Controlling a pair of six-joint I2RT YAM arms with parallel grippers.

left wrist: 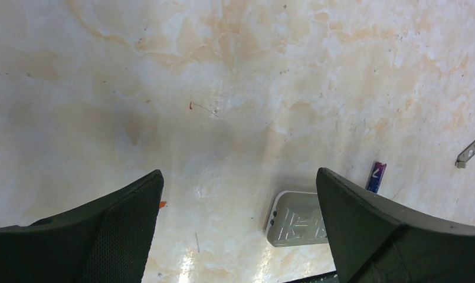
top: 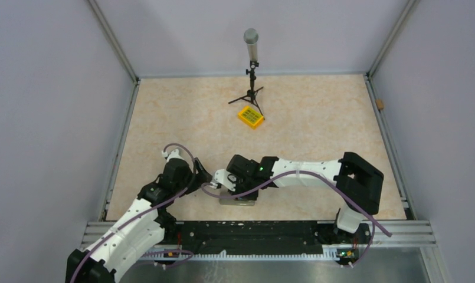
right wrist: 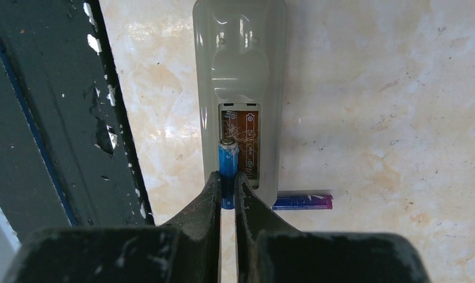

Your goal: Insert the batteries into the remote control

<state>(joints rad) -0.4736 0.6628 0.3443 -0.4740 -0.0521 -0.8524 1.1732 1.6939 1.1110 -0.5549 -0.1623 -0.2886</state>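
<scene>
**Q:** Where do the task's things lie?

**A:** Right wrist view, centre: the remote (right wrist: 239, 88) lies back-up on the table (right wrist: 400, 88), with its compartment open. One battery (right wrist: 228, 168) lies along the compartment's left bay, metal cap toward the top of the frame. Whether it is fully seated cannot be told. A spare battery (right wrist: 302, 202) lies crosswise on the table, just beside the remote's lower right edge.

**Q:** How do the jaws stand?

**A:** The right jaws are clenched on the battery's lower end, at lower centre of that view. In the left wrist view, the left jaws are spread wide and hold nothing. The remote's end shows low in the frame between them, nearer the right-hand one.

**Q:** How will the battery handle?

**A:** It is judged light, rigid and smooth-sleeved, so it is apt to slip or roll. A pinch across the barrel suits it. The present hold near one end may let it pivot when pressed home.

**Q:** And the remote?

**A:** It is probably a light, stiff plastic shell. It would likely skate on the glossy table when the battery is pushed against its contact. It is best braced at its long edges, clear of the open compartment, and the free left jaws could do this.
</scene>
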